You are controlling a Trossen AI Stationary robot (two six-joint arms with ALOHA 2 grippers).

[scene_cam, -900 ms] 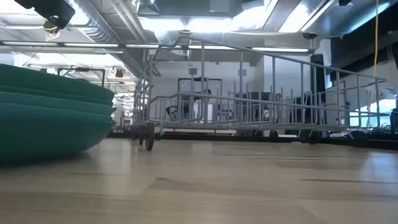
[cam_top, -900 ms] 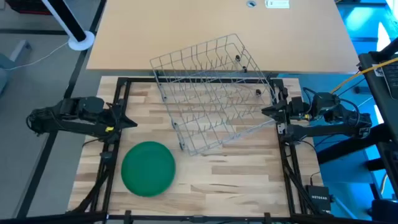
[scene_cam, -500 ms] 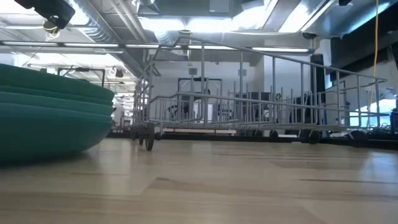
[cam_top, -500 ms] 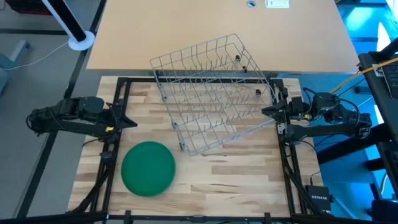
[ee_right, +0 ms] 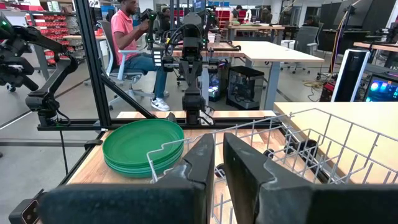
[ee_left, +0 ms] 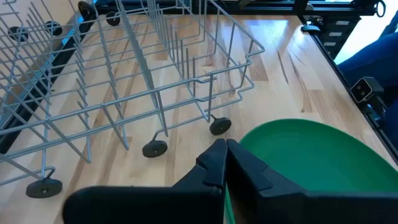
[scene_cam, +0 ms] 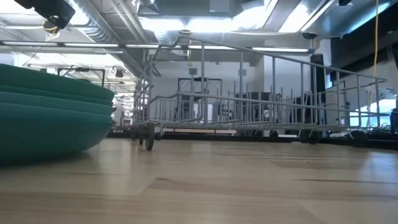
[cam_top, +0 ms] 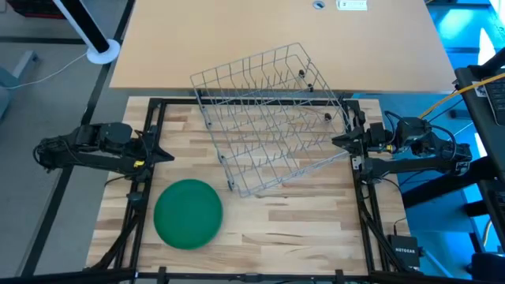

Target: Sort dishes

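green plates stacked beside wire rack; both claws idle

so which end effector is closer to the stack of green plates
Left. The left end effector sits just beyond the stack of green plates at the table's left edge; the right end effector waits across the wire rack.

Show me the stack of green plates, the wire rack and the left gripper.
stack of green plates [cam_top: 188, 213], high view, centre of top plate.
wire rack [cam_top: 264, 118], high view, middle tines.
left gripper [cam_top: 169, 155], high view, fingertips.
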